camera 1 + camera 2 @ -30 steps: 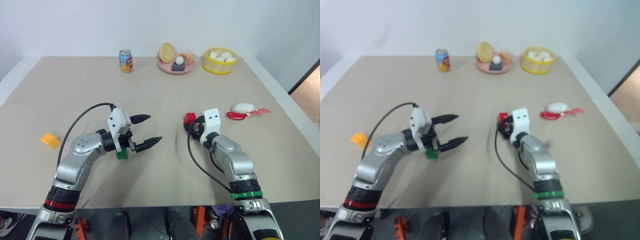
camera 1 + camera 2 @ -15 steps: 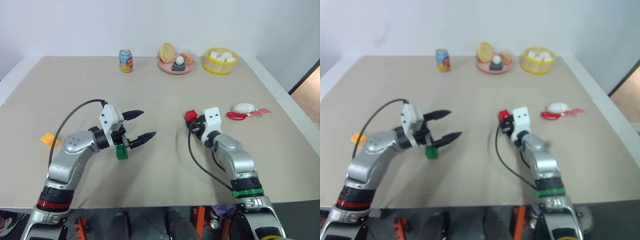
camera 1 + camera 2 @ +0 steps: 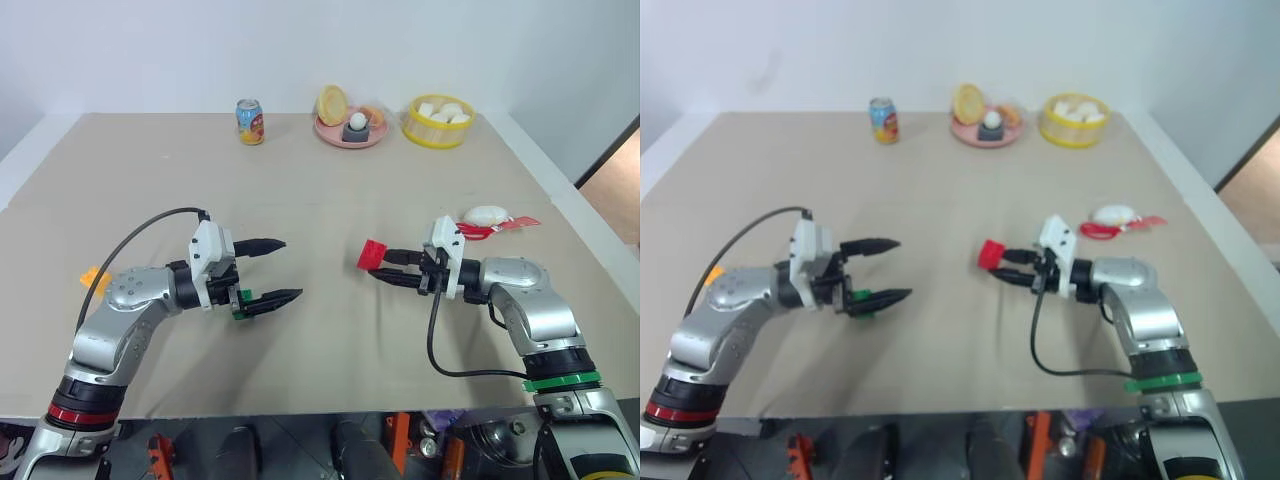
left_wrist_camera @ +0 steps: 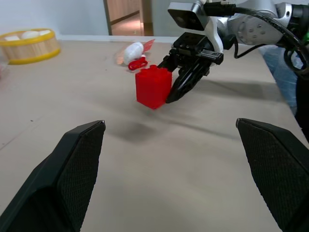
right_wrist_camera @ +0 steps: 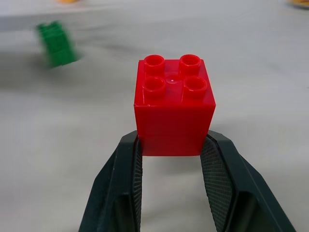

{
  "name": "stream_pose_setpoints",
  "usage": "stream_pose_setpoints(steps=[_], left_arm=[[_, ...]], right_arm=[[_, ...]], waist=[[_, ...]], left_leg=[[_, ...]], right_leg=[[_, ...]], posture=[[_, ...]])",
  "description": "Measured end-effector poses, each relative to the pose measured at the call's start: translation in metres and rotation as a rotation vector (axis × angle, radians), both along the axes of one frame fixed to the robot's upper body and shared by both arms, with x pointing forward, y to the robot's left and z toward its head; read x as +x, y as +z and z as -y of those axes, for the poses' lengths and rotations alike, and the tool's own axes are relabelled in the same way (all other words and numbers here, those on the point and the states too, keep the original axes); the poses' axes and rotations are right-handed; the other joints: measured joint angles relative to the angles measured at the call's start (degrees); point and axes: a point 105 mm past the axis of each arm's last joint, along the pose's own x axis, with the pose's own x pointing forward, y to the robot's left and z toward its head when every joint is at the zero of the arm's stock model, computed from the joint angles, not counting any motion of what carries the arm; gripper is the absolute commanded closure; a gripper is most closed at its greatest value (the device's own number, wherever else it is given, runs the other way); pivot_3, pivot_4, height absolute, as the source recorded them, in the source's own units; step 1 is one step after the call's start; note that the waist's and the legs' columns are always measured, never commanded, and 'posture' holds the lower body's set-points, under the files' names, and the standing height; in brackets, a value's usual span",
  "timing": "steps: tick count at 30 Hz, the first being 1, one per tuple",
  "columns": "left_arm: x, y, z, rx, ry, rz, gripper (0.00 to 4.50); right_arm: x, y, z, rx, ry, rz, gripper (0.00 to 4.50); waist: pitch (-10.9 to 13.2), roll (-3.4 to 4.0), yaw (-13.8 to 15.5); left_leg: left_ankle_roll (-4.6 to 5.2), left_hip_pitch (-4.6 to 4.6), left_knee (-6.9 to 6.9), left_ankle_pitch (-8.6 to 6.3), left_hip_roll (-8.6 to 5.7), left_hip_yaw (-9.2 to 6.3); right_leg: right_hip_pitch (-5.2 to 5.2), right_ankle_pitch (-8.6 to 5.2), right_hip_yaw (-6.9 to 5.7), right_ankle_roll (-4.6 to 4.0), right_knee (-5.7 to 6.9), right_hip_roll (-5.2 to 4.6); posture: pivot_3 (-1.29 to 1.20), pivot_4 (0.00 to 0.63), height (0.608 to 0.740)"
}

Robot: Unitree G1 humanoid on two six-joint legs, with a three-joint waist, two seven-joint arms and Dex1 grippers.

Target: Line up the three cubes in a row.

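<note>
My right gripper (image 3: 384,266) is shut on the red cube (image 3: 372,254) and holds it studs-up a little above the table, pointing toward my left arm. In the right wrist view the red cube (image 5: 174,104) sits between both fingers (image 5: 123,186). The green cube (image 3: 240,303) lies on the table, partly hidden behind the lower finger of my open left gripper (image 3: 284,269). Nothing is between the left fingers (image 4: 72,169). The orange-yellow cube (image 3: 92,278) lies at the far left, half hidden by my left arm. The left wrist view faces the red cube (image 4: 153,87).
At the table's back stand a soda can (image 3: 251,121), a pink plate (image 3: 335,140) with food and a yellow basket (image 3: 437,136). A white-and-red rope toy (image 3: 490,218) lies just behind my right arm. The table's right edge is near.
My right gripper shut on the red cube, lifted it off the table and swung round to point left. My left arm drew back slightly, still open. The green cube stayed put.
</note>
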Motion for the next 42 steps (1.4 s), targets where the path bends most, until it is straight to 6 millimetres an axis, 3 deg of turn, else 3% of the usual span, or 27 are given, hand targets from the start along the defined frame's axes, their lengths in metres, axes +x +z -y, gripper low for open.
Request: stream_pose_setpoints(steps=[7,15,42], left_arm=[[-0.009,-0.002,-0.001,-0.007,0.000,-0.015,0.00],[-0.009,0.001,-0.007,0.004,0.028,-0.006,0.00],[-0.005,0.003,-0.010,-0.006,0.070,-0.006,0.00]], right_arm=[[-0.011,-0.027,-0.003,-0.126,0.178,-0.010,3.34],[0.001,-0.021,-0.011,-0.105,0.237,0.024,3.34],[-0.004,-0.040,-0.022,-0.115,0.305,-0.044,3.34]], waist=[[0.01,-0.01,-0.03],[0.02,-0.03,0.00],[0.02,-0.03,0.08]], left_leg=[[0.00,0.04,0.00,0.00,0.00,0.03],[-0.02,0.05,0.01,0.01,0.01,0.03],[-0.02,0.06,0.01,0.01,0.01,0.01]], right_leg=[[0.00,0.02,0.00,-0.03,0.01,0.00],[0.03,0.03,0.00,-0.01,0.01,0.00],[0.04,0.03,0.00,-0.02,0.03,0.01]], posture=[[0.00,0.150,0.740],[0.00,0.150,0.740],[0.00,0.150,0.740]])
